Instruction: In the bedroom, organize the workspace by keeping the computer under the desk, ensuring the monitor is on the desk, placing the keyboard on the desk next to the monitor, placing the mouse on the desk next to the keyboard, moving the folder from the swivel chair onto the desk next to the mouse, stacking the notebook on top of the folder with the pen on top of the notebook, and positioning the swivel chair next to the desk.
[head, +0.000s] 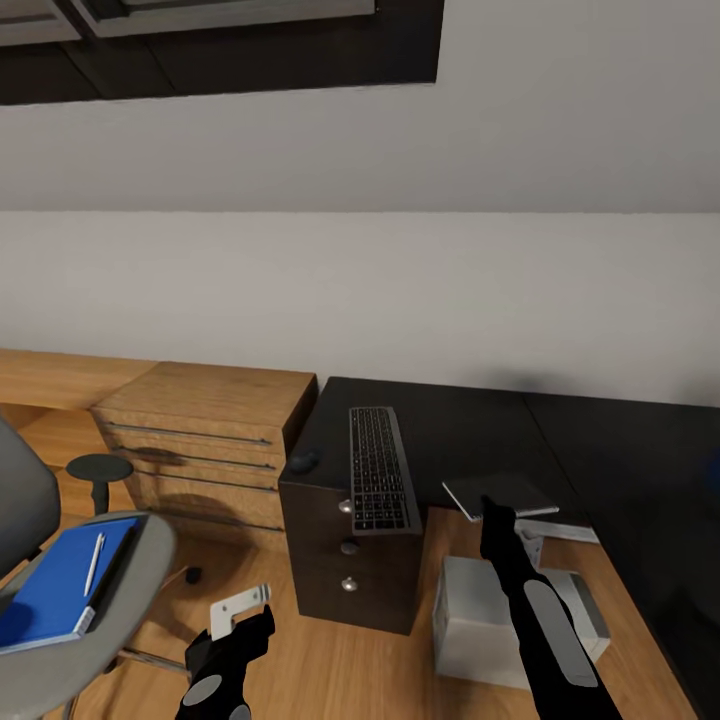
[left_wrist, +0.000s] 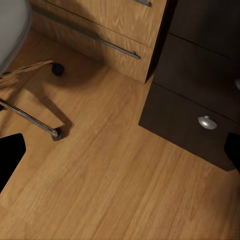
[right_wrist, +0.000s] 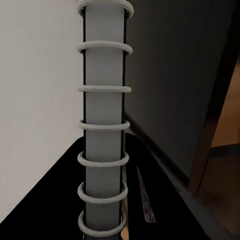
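A slim silver-grey keyboard lies on the black desk, with a small dark mouse at the desk's left edge. My right gripper is shut on the near edge of the grey notebook, held over the desk's front edge; its ring-bound spine shows close up. The blue folder rests on the grey swivel chair, and the white pen lies on it. The light grey computer stands on the floor by the desk. My left gripper hangs low, open and empty.
An oak dresser stands left of the black drawer unit, whose round knob faces the left gripper. The chair's chrome base and casters spread over the wood floor. A sloped grey ceiling rises behind the desk.
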